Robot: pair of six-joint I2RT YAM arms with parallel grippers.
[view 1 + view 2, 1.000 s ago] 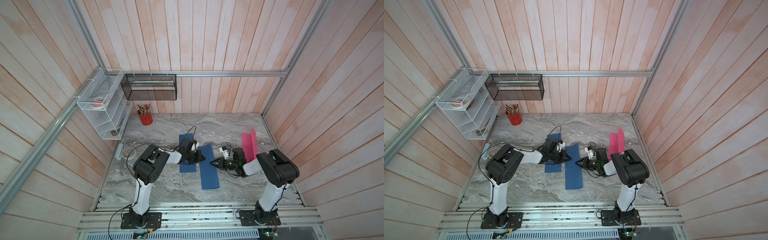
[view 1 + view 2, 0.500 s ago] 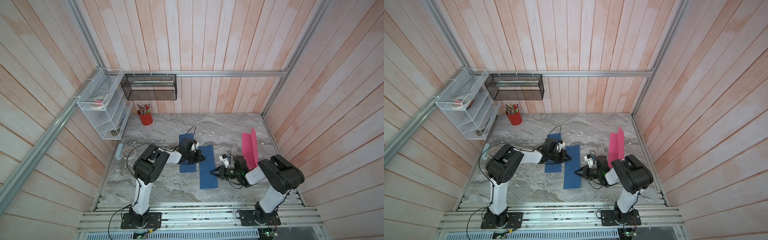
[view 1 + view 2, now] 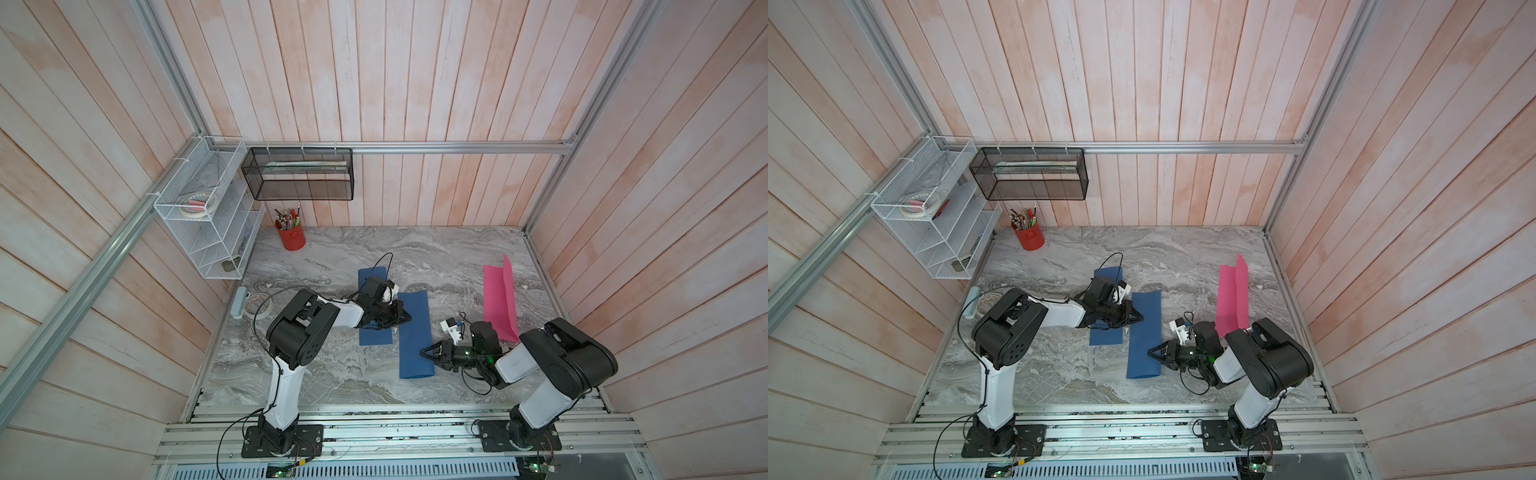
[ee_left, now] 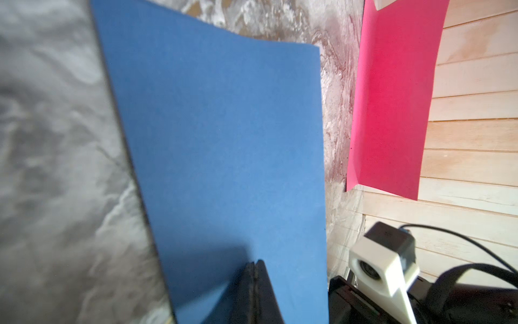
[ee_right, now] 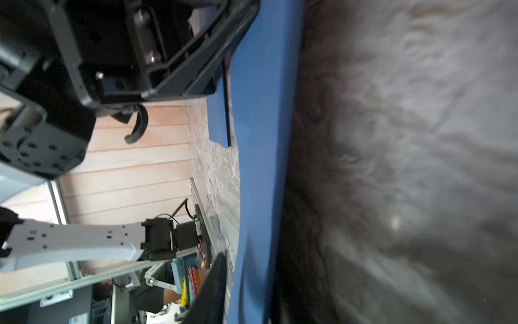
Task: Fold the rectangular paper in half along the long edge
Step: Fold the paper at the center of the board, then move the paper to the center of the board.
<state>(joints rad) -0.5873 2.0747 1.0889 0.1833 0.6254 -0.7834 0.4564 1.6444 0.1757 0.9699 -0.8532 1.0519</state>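
A long blue paper (image 3: 413,332) (image 3: 1145,336) lies doubled over lengthwise in the middle of the marble table. My left gripper (image 3: 409,318) (image 3: 1140,319) is shut, and its tip (image 4: 256,263) rests on the sheet's top layer (image 4: 224,140) near the left edge, holding nothing. My right gripper (image 3: 422,352) (image 3: 1150,352) lies low on its side at the sheet's right long edge, toward the front end, with its tip over that edge. In the right wrist view one dark finger (image 5: 213,286) sits against the blue edge (image 5: 263,140). The other finger is a dark blur on the other side of that edge.
A second blue sheet (image 3: 376,336) lies partly under my left arm. A pink folded paper (image 3: 498,299) stands half open at the right. A red pencil cup (image 3: 291,239), a tape roll (image 3: 258,305), a white wire rack (image 3: 208,232) and a black mesh basket (image 3: 299,174) are at the back left.
My right gripper has slid along the blue paper's right edge toward the front of the table. The left gripper has stayed in place, shut.
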